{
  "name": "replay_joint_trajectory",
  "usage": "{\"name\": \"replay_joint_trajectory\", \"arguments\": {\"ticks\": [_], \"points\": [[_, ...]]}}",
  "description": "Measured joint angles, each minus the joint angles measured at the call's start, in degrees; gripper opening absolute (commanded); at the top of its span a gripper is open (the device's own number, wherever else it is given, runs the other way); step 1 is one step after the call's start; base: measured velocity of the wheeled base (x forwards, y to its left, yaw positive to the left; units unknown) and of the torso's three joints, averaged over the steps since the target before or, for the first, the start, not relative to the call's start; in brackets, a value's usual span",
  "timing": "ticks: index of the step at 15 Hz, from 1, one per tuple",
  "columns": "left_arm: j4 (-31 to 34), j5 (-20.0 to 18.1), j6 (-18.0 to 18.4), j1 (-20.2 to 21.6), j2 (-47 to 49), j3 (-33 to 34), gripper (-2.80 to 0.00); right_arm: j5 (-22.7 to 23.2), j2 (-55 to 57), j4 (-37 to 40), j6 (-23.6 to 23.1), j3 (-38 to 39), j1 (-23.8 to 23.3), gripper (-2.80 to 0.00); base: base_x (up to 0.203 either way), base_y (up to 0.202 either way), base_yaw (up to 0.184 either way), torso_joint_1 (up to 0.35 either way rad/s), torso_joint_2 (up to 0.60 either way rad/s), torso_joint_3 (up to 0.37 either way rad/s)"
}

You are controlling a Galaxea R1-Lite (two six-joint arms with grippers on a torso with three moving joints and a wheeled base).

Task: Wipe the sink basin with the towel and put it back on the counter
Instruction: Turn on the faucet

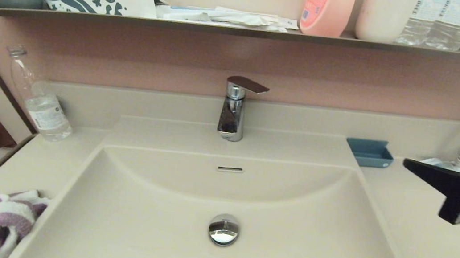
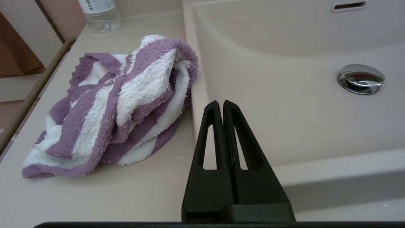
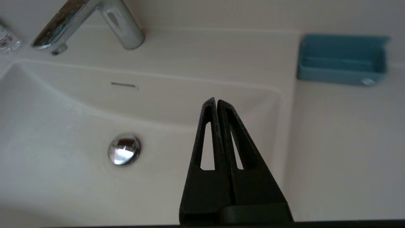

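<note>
Left end effector (image 2: 223,103): fingers together, empty, over bench front-left by basin rim.
Towel (image 2: 120,104): bunched on bench left edge, touching sink basin (image 1: 288,227) rim.
Right end effector (image 3: 216,100): fingers together, empty, above basin's right edge.
Risk: closed fingers would shove the loose towel into the basin instead of gripping.
Views: head view misses left end effector; only left wrist shows it.

Right gripper over the sink's edge

The right gripper (image 3: 217,103), fingers pressed together and empty, hangs above the sink basin (image 3: 63,177) near its rim. The drain plug (image 3: 123,149), tap (image 3: 91,19) and a blue tray (image 3: 341,60) on the counter (image 3: 348,152) show beyond.
</note>
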Motion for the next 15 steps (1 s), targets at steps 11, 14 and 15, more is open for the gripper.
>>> {"name": "replay_joint_trajectory", "arguments": {"ticks": [11,14,15], "points": [[0.0,0.0,0.0,0.0,0.0,0.0,-2.80,-6.0,30.5,-18.3,-0.3,-19.9,13.9,-2.80,0.000,0.000,0.000,0.000,0.00,0.000],[0.0,0.0,0.0,0.0,0.0,0.0,-2.80,-6.0,35.1,-20.1,-2.4,-23.1,15.9,-2.80,0.000,0.000,0.000,0.000,0.00,0.000],[0.0,0.0,0.0,0.0,0.0,0.0,-2.80,-6.0,36.5,-21.8,-2.7,-24.0,16.3,-2.80,0.000,0.000,0.000,0.000,0.00,0.000]]}}
